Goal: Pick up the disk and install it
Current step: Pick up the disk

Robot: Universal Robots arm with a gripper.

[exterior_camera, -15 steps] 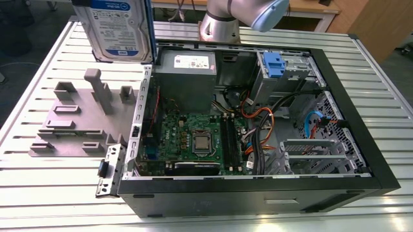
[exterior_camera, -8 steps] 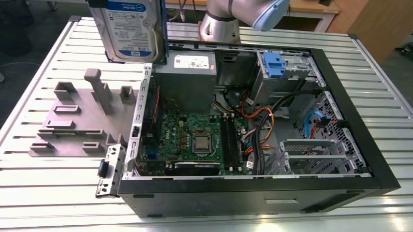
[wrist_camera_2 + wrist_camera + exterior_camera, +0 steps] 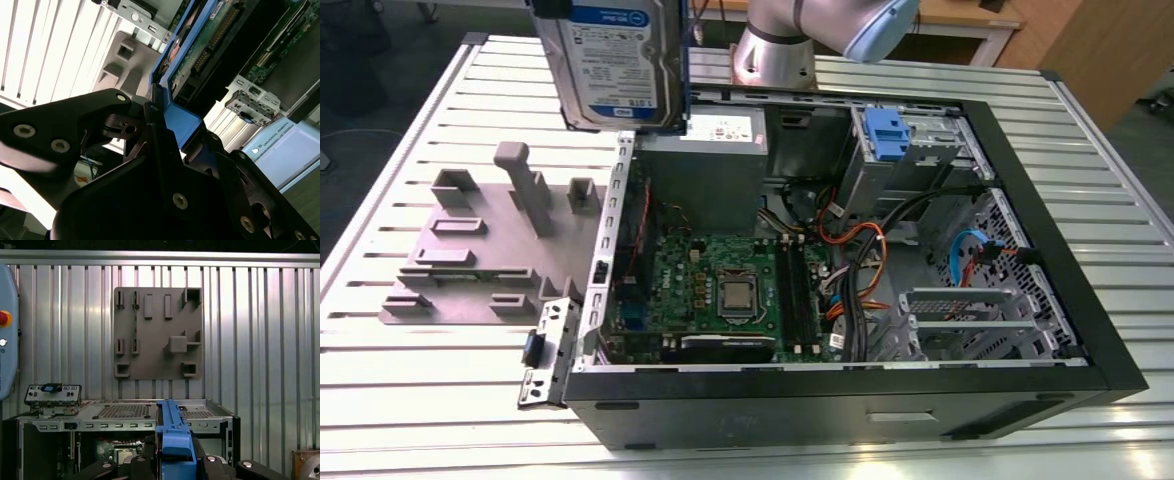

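The disk (image 3: 616,60) hangs upright in the air above the back left corner of the open computer case (image 3: 1014,200), its white and blue label facing the exterior view. Both wrist views show it edge-on, with the blue bracket (image 3: 173,432) running between the black fingers (image 3: 217,464). My gripper (image 3: 172,130) is shut on the disk's bracket edge (image 3: 182,122), and the fingers (image 3: 100,117) clamp it from both sides. The disk's circuit-board side (image 3: 200,55) shows in the second wrist view. The case lies directly below the disk.
The case lies on its side on a slatted metal table (image 3: 427,400), with motherboard (image 3: 720,290), orange and blue cables (image 3: 907,250) and a drive cage with a blue latch (image 3: 886,135). A grey fixture plate (image 3: 480,250) lies at the exterior view's left. The arm's base (image 3: 774,50) stands behind the case.
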